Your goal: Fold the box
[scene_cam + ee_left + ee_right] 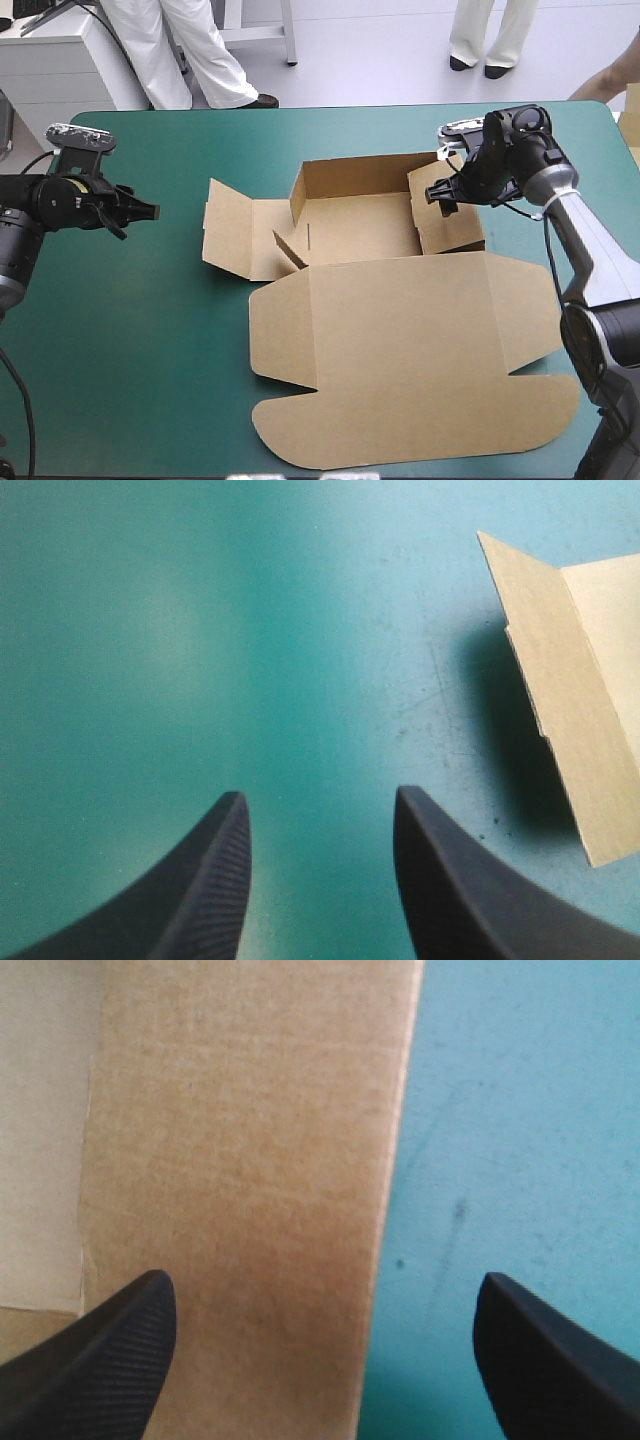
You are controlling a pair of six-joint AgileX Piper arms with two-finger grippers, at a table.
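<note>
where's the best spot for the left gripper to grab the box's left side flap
Take the left side flap by its outer free edge, coming in from the table's left side. That edge tilts up off the teal-green cover with shadow beneath, so one finger could likely slip under and one over. The left gripper is open and faces it.

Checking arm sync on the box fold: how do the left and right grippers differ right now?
Position: the left gripper hangs over bare teal-green cover, clear of the box; the right gripper is at the box's right-hand flap. Spread: the left's fingers stand moderately apart; the right's stand much wider, the flap's edge between them. Shared: both open, holding nothing.
</note>
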